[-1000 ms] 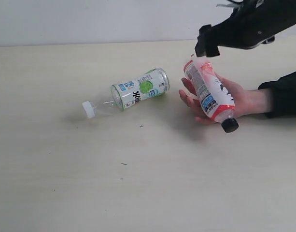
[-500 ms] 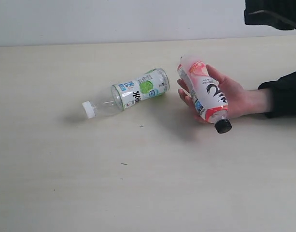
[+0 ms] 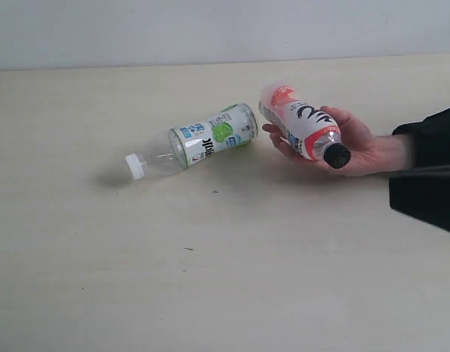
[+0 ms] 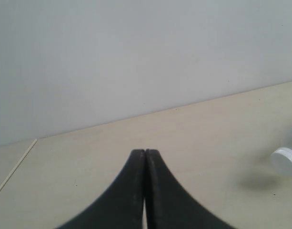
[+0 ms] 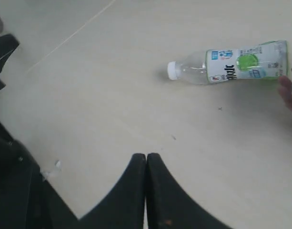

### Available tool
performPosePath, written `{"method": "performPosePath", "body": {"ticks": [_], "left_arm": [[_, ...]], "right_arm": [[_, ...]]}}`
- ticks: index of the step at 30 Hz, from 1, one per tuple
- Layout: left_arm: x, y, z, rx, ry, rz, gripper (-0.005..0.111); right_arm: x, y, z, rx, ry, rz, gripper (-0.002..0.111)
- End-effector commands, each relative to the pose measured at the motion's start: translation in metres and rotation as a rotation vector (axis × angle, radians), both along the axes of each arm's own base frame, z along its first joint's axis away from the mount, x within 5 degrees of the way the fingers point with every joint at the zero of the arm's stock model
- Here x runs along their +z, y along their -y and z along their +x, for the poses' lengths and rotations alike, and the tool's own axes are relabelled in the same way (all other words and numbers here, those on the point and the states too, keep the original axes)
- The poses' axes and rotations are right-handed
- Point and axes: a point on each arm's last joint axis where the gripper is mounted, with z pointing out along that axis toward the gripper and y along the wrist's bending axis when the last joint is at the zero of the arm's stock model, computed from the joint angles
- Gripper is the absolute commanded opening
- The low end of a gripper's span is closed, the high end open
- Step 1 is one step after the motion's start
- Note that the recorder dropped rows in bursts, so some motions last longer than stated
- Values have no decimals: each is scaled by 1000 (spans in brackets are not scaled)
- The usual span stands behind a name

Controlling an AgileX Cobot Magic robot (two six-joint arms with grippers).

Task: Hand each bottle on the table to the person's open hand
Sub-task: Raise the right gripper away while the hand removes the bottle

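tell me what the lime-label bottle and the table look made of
The lime-label bottle looks like thin, clear, glossy plastic: the tabletop shows through its bare neck end, and the label seems a printed film. The table looks matte pale beige, perhaps laminate or wood: faint grain, no glare.

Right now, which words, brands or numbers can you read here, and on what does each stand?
No text can be quoted with confidence.
On the lime-label bottle: bold dark lettering and small blue marks, too blurred to read.
On the red-orange-label bottle in the person's hand: large black characters, unreadable.
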Motion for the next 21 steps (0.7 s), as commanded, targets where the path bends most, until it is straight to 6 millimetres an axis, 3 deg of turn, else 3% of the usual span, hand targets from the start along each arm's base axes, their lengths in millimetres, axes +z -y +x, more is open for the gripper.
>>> {"method": "performPosePath", "body": {"ticks": [1, 8, 21], "left_arm": [[0, 1, 0, -8, 8, 1, 0], [0, 1, 0, -8, 8, 1, 0], [0, 1, 0, -8, 8, 1, 0]], "right_arm": [[-2, 7, -27, 71, 49, -58, 0], [3, 19, -35, -10, 223, -128, 0], [6, 20, -31, -56, 240, -103, 0]]}}
